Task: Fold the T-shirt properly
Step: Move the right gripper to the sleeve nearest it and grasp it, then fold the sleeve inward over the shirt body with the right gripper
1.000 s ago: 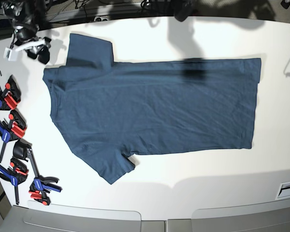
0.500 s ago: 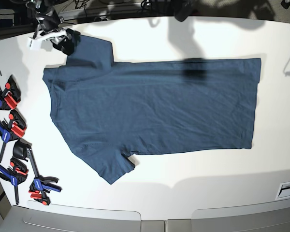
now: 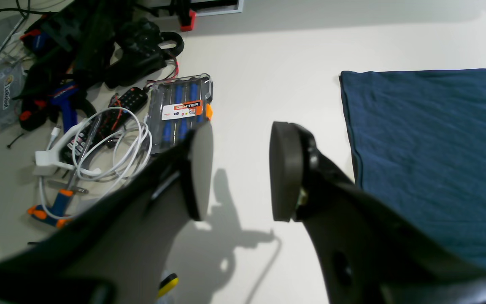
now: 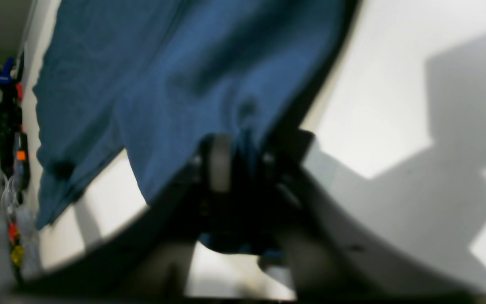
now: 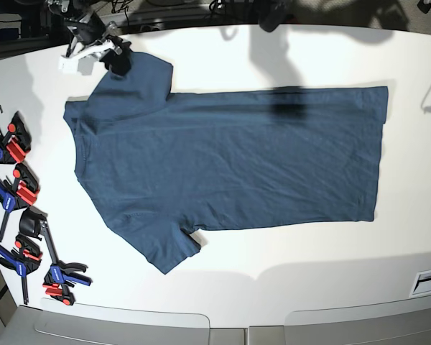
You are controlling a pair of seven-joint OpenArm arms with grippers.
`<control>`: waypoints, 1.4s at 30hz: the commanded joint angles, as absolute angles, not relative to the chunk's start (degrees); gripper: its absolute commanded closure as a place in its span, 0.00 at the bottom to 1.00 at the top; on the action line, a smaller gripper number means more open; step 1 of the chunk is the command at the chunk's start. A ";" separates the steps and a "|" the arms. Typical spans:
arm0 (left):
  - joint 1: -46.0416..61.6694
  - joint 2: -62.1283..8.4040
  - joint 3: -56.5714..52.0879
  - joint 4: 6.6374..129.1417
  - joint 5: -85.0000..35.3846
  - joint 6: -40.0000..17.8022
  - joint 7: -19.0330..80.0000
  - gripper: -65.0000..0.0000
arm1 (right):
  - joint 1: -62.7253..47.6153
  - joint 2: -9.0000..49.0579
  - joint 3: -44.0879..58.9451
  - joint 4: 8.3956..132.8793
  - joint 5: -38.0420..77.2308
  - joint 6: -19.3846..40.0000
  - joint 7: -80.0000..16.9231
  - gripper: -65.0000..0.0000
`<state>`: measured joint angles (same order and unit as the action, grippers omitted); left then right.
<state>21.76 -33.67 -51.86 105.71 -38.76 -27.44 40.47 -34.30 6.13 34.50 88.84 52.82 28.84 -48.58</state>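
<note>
Overhead, the base view shows the T-shirt [image 5: 230,162] spread flat across the white table [image 5: 309,266], collar toward that view's left, hem toward its right, one sleeve pointing to the far edge and the other to the near edge. The right gripper [image 5: 117,59] sits at the tip of the far sleeve; from above, its jaw position cannot be resolved. The right wrist view, though blurred, supplies this detail: the right gripper [image 4: 243,169] has its jaws drawn together with a bunch of the T-shirt's [image 4: 175,76] blue fabric pinched between them, the cloth rising away from the jaws.

Only the left wrist view shows the left gripper [image 3: 241,171], which lies outside the base view. Its jaws stand apart with nothing between them, above bare table [image 3: 276,67] just beside the T-shirt's [image 3: 433,152] hem corner, without touching it. This view also reveals clutter beside the table: a boxed screwdriver set [image 3: 182,110], a coiled white cable [image 3: 114,147], a black remote control [image 3: 130,100] and dark tools [image 3: 99,46].

A row of red-and-blue clamps [image 5: 18,208] lies near the collar, clear of the cloth.
</note>
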 commanded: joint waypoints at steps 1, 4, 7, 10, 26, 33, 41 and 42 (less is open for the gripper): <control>21.78 -34.94 -52.45 106.48 -39.64 -27.40 38.96 0.68 | -35.09 6.17 34.44 89.21 52.40 28.73 -50.61 1.00; 21.78 -34.92 -52.45 106.48 -39.64 -27.40 38.96 0.68 | -34.72 6.13 34.41 90.70 56.40 30.35 -50.48 1.00; 21.93 -34.94 -52.47 106.48 -39.62 -27.40 38.96 0.68 | -32.12 5.52 34.41 92.33 58.15 33.56 -50.28 1.00; 21.93 -34.92 -52.47 106.48 -39.62 -27.40 38.96 0.68 | -27.00 4.84 33.95 92.68 58.48 34.15 -50.13 1.00; 21.93 -34.92 -52.47 106.48 -39.40 -27.40 39.38 0.68 | -6.31 4.27 12.25 92.40 19.16 29.67 -32.95 1.00; 21.93 -34.92 -52.47 106.48 -39.44 -27.40 39.35 0.68 | -5.43 4.29 12.91 92.40 14.72 22.20 -30.63 1.00; 21.93 -34.92 -52.47 106.48 -39.44 -27.40 39.38 0.68 | -5.41 4.29 13.50 92.40 14.72 20.78 -30.39 1.00; 21.93 -34.92 -52.47 106.48 -39.42 -27.40 39.40 0.67 | -5.41 4.29 13.50 92.40 14.72 20.78 -30.35 0.96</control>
<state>22.04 -33.65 -51.86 105.71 -38.89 -27.44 40.71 -6.35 3.97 13.39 91.48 13.87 20.71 -32.32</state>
